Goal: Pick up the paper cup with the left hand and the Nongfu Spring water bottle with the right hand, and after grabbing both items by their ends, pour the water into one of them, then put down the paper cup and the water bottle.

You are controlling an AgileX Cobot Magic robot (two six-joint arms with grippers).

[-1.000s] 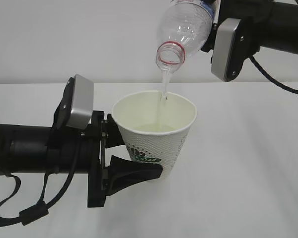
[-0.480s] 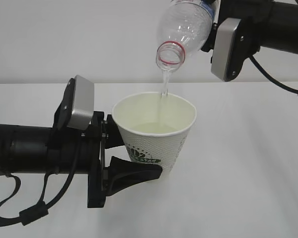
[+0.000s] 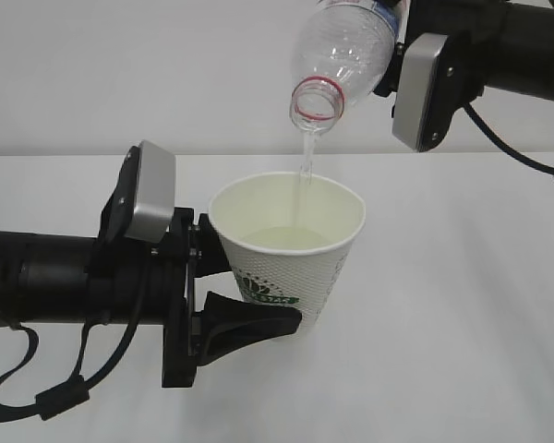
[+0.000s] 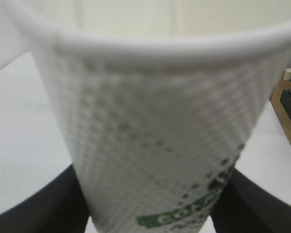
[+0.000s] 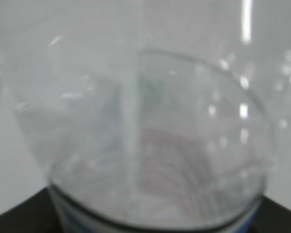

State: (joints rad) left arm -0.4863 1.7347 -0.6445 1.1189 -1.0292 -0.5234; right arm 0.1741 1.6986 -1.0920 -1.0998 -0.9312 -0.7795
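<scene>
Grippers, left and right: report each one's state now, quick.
Left gripper: closed on the paper cup.
Right gripper: closed on the Nongfu Spring water bottle, tilted over the cup.

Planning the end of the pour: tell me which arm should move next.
Right. The right hand holds the water bottle tipped over the paper cup, water streaming; tilting it back probably comes first. The left hand just holds the cup upright.

Bottle (image 3: pixel 343 57) blocks space above cup (image 3: pixel 288 249); table (image 3: pixel 462 305) right open.
</scene>
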